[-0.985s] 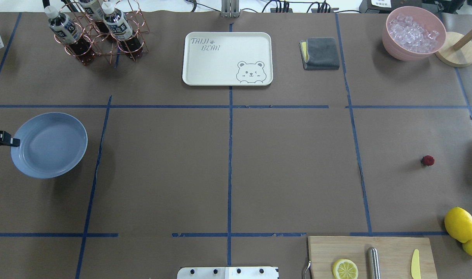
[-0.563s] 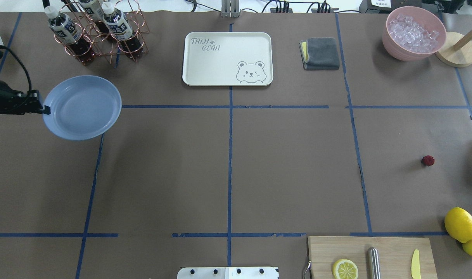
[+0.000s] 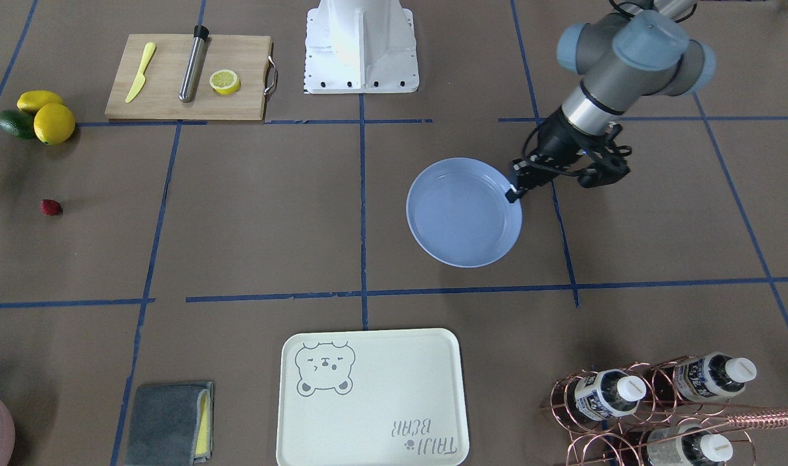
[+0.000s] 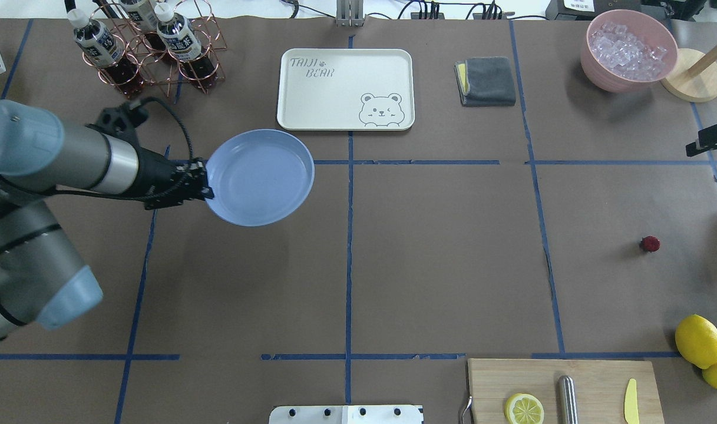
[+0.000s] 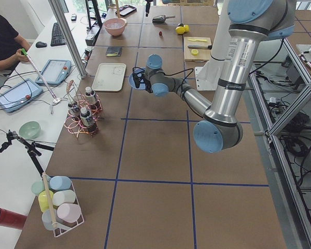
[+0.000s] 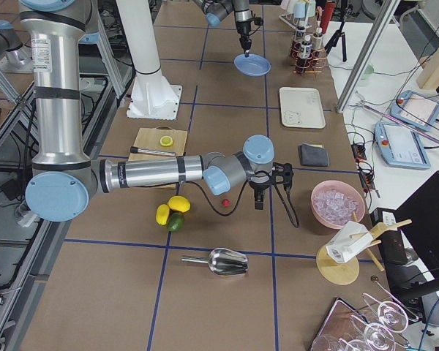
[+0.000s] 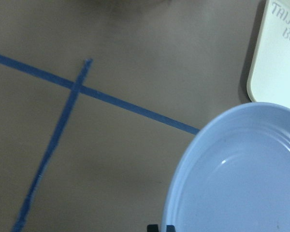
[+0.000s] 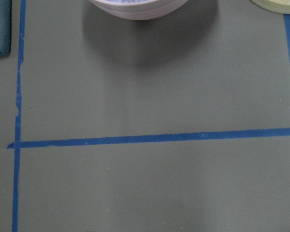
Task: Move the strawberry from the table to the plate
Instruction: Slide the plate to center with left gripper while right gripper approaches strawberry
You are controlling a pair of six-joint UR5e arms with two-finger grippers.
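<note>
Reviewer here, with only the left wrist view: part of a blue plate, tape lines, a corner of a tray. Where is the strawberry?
Observer: The strawberry lies on the table far over on the robot's right, well apart from the plate.
Operator: What is holding the plate?
Observer: The left hand is clamped on its rim.
Operator: And the right arm?
Observer: The right hand hangs above the table, apart from the strawberry. I cannot tell whether it is open or shut.
</note>
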